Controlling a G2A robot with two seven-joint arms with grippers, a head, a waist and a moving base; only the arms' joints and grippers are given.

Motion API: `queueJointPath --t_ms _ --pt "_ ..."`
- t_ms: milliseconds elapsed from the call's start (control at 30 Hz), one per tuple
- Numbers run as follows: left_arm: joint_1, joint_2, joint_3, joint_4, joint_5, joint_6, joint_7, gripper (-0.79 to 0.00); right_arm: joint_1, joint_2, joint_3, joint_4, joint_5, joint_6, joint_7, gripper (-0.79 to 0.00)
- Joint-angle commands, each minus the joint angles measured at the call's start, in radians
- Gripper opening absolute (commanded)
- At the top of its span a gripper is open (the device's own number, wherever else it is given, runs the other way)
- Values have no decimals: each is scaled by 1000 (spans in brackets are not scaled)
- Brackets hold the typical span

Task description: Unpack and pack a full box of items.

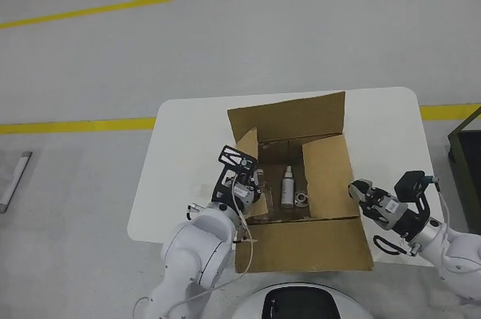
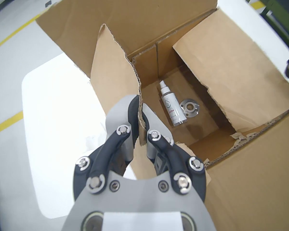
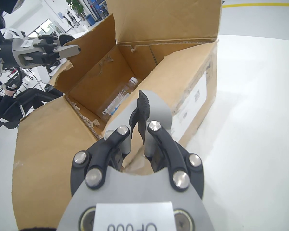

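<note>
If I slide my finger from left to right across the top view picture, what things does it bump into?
Grey bar → left gripper, pinching a box flap → white spray bottle → metal ring → right gripper → green frame.

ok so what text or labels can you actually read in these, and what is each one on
Nothing reads clearly enough to quote.
spray bottle label: red and dark print, too small to read.
white labels on the outer side of the box: blurred, unreadable.
tag behind the right claw: upside down and cut off by the picture's edge.
</note>
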Motion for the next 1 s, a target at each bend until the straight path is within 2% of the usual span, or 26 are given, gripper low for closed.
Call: queueJointPath --t_ms 0,33,100,200,600,800,967 --pt "-2 -2 -12 -7 -62 14 -5 -215 -4 0 10 -8 7 -3 2 -785" --pt "-5 -2 -19 -9 -80 13 -10 0 -6 1 15 -12 9 -4 3 -785" --pt "-3 -3 -36 -8 -135 28 -10 0 -9 1 21 -18 10 -4 6 -785" --pt "-7 1 -68 1 -132 24 -15 0 -11 0 23 -23 11 -4 6 -785" --pt "1 25 -150 28 154 -20 -27 0 -41 -4 72 -14 39 33 -51 -785" --pt "9 32 -150 61 266 -56 -21 0 -73 -10 129 48 80 112 -107 -785" --pt "16 32 -147 114 302 -34 12 0 -78 -20 97 103 120 185 -115 -785"
